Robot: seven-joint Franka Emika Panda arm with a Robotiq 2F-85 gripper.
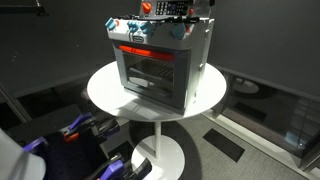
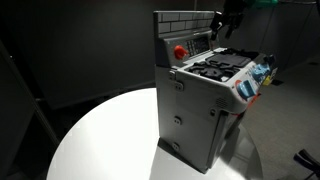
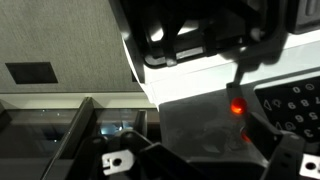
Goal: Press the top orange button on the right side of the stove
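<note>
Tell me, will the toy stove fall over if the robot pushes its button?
Probably not: the stove looks boxy, stiff and sits flat on the round table. It looks like light plastic, so a hard sideways push might slide it.

Upper right in an exterior view, the black metal gripper (image 2: 224,20) is too small to read its jaws. The wrist view shows it along the bottom and crops the boxy silver-grey toy stove (image 3: 195,125) at lower right.

We see a round white table (image 1: 105,92) standing on a white pedestal base (image 1: 160,156) over a dark floor, a dark mat (image 1: 226,146) lying to its right, and blue-and-black clutter (image 1: 80,130) at near left, too dim to name.
</note>
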